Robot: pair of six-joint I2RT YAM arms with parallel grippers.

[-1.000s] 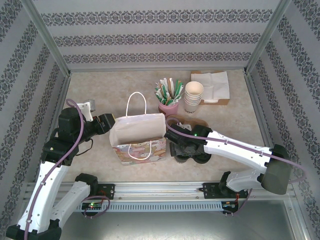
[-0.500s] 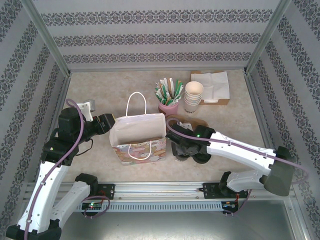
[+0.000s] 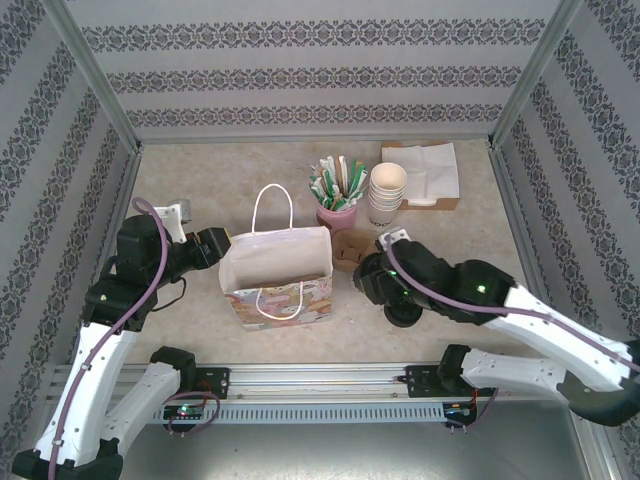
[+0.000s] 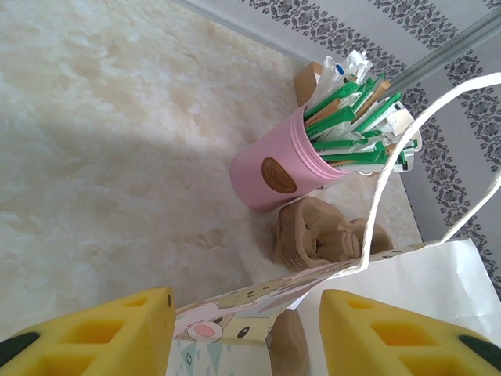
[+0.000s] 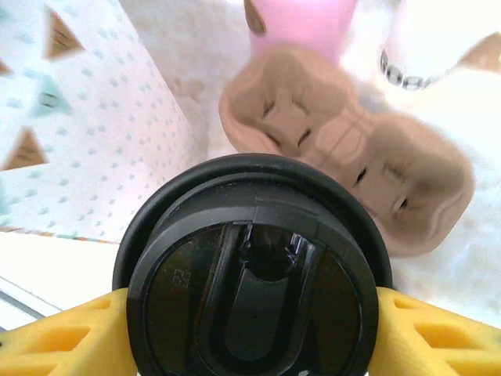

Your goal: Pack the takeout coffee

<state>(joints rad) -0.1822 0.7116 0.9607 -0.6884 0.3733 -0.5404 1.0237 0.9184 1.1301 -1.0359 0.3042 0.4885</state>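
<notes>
I hold the takeout coffee (image 5: 254,282) clamped in the right claw (image 5: 250,341), raised since before, just right of the paper bag (image 3: 275,260). The left claw (image 4: 246,329) is half open over its rim.

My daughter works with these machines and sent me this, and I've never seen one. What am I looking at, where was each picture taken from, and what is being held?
This is a robot: a left arm and a right arm bolted at the table's near edge, each ending in a two-fingered pincer. The wide picture looks down from above and behind them. The other two come from cameras on the wrists, hence the yellow fingers. On the table stand a patterned paper bag, a pink cup of wrapped sticks, a stack of cream cups, white napkins and a cardboard cup carrier. The right pincer holds the takeout coffee, whose black lid faces its camera. The left pincer straddles the bag's rim, fingers apart.
</notes>
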